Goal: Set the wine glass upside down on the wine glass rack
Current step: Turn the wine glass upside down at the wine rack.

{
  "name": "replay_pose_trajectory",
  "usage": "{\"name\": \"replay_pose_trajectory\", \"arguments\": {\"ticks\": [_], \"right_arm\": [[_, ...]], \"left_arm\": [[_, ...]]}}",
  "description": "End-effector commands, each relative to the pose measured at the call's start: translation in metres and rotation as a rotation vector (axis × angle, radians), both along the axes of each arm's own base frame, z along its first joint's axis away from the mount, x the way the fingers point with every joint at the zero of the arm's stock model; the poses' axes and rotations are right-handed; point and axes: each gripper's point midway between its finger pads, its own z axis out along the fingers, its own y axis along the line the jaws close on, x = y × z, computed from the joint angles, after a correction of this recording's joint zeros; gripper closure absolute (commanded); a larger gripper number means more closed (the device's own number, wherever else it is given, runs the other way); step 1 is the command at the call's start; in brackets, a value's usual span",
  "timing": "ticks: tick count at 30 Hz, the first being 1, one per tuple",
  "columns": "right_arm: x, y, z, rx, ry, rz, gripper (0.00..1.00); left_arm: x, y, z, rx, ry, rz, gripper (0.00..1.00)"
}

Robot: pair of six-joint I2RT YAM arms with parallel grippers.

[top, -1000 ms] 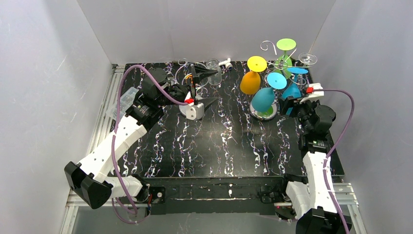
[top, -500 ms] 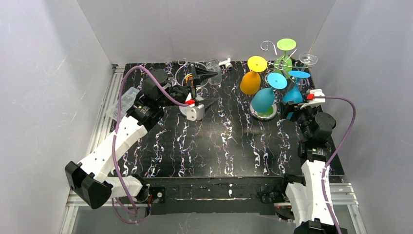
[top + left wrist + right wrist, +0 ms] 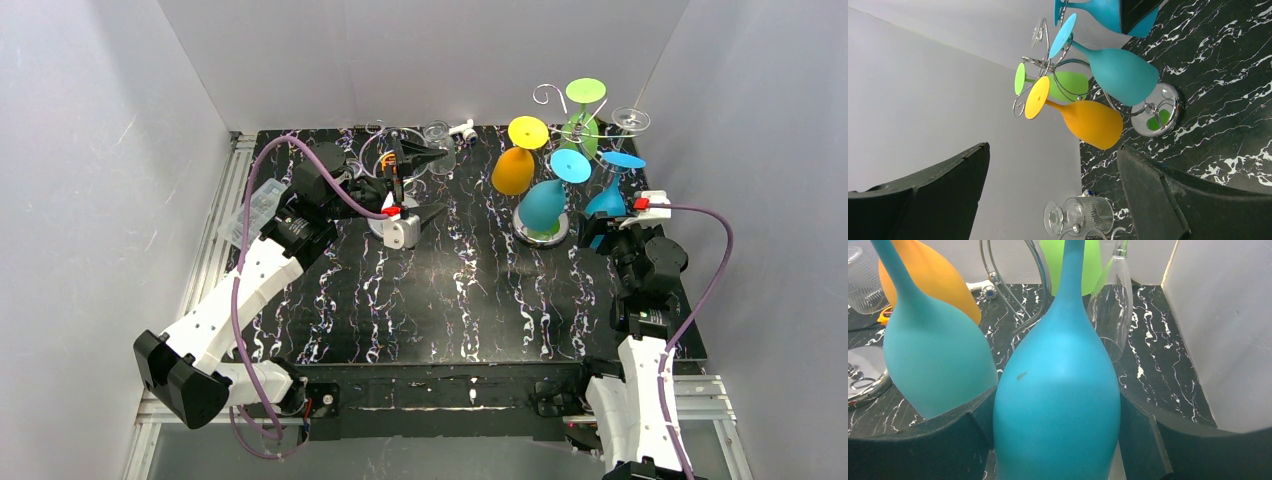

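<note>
The wine glass rack [image 3: 561, 233] stands at the back right on a round metal base [image 3: 1159, 118], its wire arm [image 3: 1039, 295] curling upward. Orange [image 3: 513, 171], teal [image 3: 542, 203], green [image 3: 583, 128] and clear [image 3: 631, 120] glasses hang from it upside down. The blue wine glass [image 3: 606, 201] is bowl down and foot up just right of the rack, and whether its foot rests on an arm I cannot tell. My right gripper [image 3: 604, 223] is shut on its bowl [image 3: 1058, 405], a finger pressing each side. My left gripper [image 3: 431, 181] is open and empty [image 3: 1053, 150] at the back left.
A shorter wire stand [image 3: 384, 150] with a clear ribbed glass [image 3: 437, 135] sits at the back left beside my left gripper. A small white object [image 3: 463, 128] lies by the back wall. A clear plastic piece [image 3: 258, 205] lies at the table's left edge. White walls enclose three sides.
My right gripper has drawn the blue wine glass a little toward the near right, away from the rack's post. The left arm has not moved.
</note>
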Motion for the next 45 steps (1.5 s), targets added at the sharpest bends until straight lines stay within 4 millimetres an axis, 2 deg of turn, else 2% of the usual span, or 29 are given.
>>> {"name": "replay_pose_trajectory", "arguments": {"ticks": [1,7,11,16,17,18,19,20,26,32,35,39,42,45], "right_arm": [[-0.001,-0.003,0.021,0.030,-0.062,-0.020,0.91],[-0.001,-0.007,0.016,0.139,-0.064,-0.067,0.82],[-0.001,-0.006,0.009,0.185,-0.041,-0.075,0.67],[-0.003,-0.010,0.007,0.192,-0.015,-0.103,0.55],[-0.004,-0.011,0.008,0.197,-0.015,-0.110,0.47],[-0.004,-0.012,0.009,0.203,-0.015,-0.120,0.33],[-0.004,-0.013,0.010,0.210,-0.016,-0.127,0.15],[-0.005,-0.013,0.011,0.214,-0.016,-0.131,0.03],[-0.008,-0.013,0.019,0.222,-0.016,-0.137,0.02],[-0.015,-0.012,0.029,0.223,-0.025,-0.140,0.02],[-0.023,-0.012,0.035,0.217,-0.019,-0.147,0.02],[-0.039,-0.005,0.052,0.220,-0.027,-0.128,0.02],[-0.053,-0.003,0.056,0.229,-0.006,-0.139,0.02],[-0.065,0.000,0.054,0.254,0.027,-0.141,0.02]], "left_arm": [[-0.010,0.007,0.009,-0.017,-0.023,-0.010,0.02],[-0.010,0.007,0.011,-0.020,-0.031,-0.011,0.02],[-0.010,0.008,0.012,-0.020,-0.035,-0.006,0.02],[-0.007,0.009,0.010,-0.023,-0.006,0.012,0.02],[-0.007,0.009,0.010,-0.024,0.004,0.015,0.02],[-0.008,0.009,0.010,-0.026,0.013,0.018,0.02],[-0.007,0.010,0.011,-0.031,0.026,0.024,0.02],[-0.008,0.011,0.011,-0.034,0.036,0.027,0.02],[-0.011,0.015,0.011,-0.030,0.057,0.042,0.02],[-0.010,0.020,0.019,-0.060,0.145,0.083,0.02],[-0.011,0.026,0.017,-0.077,0.278,0.129,0.02],[-0.004,0.039,0.015,-0.145,0.534,0.247,0.02],[-0.001,0.053,0.005,-0.194,0.723,0.335,0.02],[-0.004,0.069,-0.003,-0.245,0.824,0.406,0.02]]}}
